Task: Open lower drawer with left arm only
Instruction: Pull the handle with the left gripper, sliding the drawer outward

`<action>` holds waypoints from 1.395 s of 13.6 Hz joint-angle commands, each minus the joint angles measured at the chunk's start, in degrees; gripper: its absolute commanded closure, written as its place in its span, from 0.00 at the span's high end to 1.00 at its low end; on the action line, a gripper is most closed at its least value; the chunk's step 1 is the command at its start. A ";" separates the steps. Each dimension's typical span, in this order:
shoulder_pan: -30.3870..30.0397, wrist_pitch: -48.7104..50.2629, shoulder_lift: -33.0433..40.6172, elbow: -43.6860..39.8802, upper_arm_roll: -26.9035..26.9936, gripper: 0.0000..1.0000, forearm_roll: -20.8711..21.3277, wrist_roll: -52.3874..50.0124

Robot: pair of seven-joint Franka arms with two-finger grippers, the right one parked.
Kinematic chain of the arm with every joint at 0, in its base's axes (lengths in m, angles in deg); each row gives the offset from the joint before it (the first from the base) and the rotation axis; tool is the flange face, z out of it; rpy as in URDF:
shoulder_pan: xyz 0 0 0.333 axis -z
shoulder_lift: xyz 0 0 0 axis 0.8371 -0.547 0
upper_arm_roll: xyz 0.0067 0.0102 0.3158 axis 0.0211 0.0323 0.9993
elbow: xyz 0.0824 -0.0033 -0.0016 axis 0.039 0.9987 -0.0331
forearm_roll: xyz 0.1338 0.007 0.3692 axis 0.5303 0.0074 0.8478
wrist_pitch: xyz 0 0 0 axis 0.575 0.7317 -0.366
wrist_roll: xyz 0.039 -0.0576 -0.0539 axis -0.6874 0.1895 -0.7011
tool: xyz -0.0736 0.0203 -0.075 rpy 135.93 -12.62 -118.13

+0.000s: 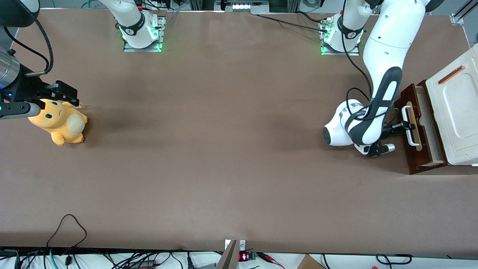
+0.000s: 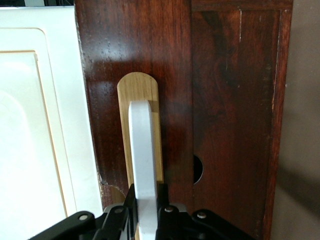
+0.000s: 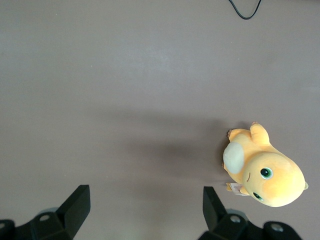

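Note:
The lower drawer [image 1: 409, 149] has a dark red-brown front with a white loop handle [image 1: 410, 129] on a pale wood strip. It stands pulled partway out of the cabinet, and its pale wood inside [image 1: 429, 123] shows. My left arm [image 1: 384, 63] reaches down in front of the drawer. Its gripper [image 1: 405, 127] is shut on the white handle [image 2: 144, 160]; one black finger [image 2: 131, 202] presses each side of the loop. The drawer front [image 2: 230, 100] fills the middle of the left wrist view.
The white cabinet [image 1: 457, 108] with a moulded panel and a thin copper-brown bar [image 1: 451, 74] sits at the working arm's end of the table. An orange plush toy [image 1: 59, 121] lies toward the parked arm's end. The brown table [image 1: 224, 130] stretches between them.

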 commanded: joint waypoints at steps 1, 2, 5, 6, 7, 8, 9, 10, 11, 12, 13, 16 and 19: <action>3.27 4.37 0.48 0.20 -0.51 0.18 -5.45 -0.42; 3.62 4.72 0.48 0.20 -0.51 0.18 -5.54 -0.60; 4.41 5.16 0.56 0.11 -0.69 0.18 -6.85 -1.13; 4.50 5.60 0.48 0.11 -0.78 0.18 -7.03 -1.21; 4.76 5.69 0.48 0.11 -0.78 0.18 -7.04 -1.22; 5.20 5.78 0.48 0.11 -0.78 0.18 -7.12 -1.22; 5.29 5.95 0.39 0.02 -0.78 0.18 -7.12 -1.30; 5.47 6.04 0.30 0.02 -0.78 0.18 -7.56 -1.56; 5.73 6.04 0.13 0.02 -0.78 0.18 -8.00 -1.74; 5.73 6.13 0.04 0.02 -0.69 0.18 -8.00 -1.92; 5.82 6.22 0.04 0.02 -0.78 0.18 -8.00 -2.01; 5.82 6.48 0.04 0.02 -0.78 0.18 -8.00 -2.09; 6.35 7.45 -0.31 0.02 -0.78 0.18 -8.18 -2.70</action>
